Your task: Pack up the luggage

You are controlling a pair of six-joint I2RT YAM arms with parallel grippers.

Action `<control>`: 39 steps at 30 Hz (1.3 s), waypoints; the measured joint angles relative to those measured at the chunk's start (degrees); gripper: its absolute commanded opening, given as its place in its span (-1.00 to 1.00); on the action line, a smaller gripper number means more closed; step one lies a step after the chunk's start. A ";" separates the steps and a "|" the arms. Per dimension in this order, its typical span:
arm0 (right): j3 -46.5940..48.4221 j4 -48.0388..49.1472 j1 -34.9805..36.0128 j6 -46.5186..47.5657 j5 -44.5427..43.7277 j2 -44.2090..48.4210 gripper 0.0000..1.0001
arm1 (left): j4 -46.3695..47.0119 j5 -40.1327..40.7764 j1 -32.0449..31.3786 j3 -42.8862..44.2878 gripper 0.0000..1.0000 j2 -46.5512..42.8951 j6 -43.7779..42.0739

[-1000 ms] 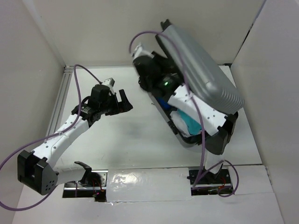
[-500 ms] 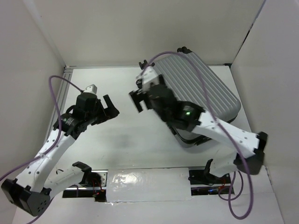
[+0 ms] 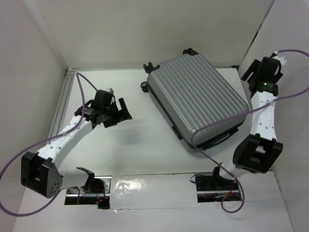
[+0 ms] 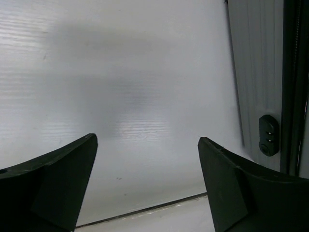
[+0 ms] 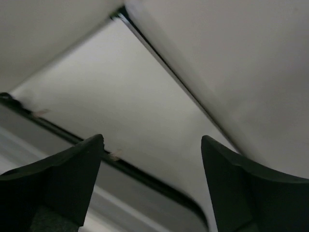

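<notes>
The luggage lies shut, ribbed shell up, so the packing looks essentially done. The left gripper, to the left of it, and the right gripper, off its right side, both gape wide and hold nothing.

Bright, even light. A soft shadow lies on the table. The right wrist view is blurred.

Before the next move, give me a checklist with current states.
1. Luggage lid down, ribbed shell up: ok.
2. Left tool open, empty, apart from luggage: ok.
3. Right tool open, empty, raised away from luggage: ok.
4. Purple cable clear of luggage: not ok, it drapes across the near corner.
5. Luggage fastened shut: cannot tell.
</notes>
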State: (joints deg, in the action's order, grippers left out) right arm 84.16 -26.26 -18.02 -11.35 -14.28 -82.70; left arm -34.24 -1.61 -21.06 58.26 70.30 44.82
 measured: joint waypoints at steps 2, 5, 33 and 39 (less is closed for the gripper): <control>0.46 0.02 -4.35 0.96 3.69 -3.56 0.55 | 2.51 -1.66 -0.04 -0.07 0.87 2.84 -0.07; 1.97 0.09 -5.49 2.10 7.85 -9.90 0.42 | 6.05 -3.65 -0.31 1.14 0.81 9.07 -0.17; -23.89 5.18 11.91 2.16 35.80 -0.33 -0.20 | 10.80 -10.69 5.92 50.99 0.66 62.73 -4.83; -24.44 0.48 33.40 0.11 35.10 3.08 -0.05 | 11.41 -8.50 14.64 60.81 0.74 67.63 -6.99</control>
State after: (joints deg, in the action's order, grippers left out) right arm 59.72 -25.78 15.38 -11.25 20.82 -79.61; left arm -22.83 -10.11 -6.42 119.07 137.93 37.82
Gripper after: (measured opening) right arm 0.406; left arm 0.845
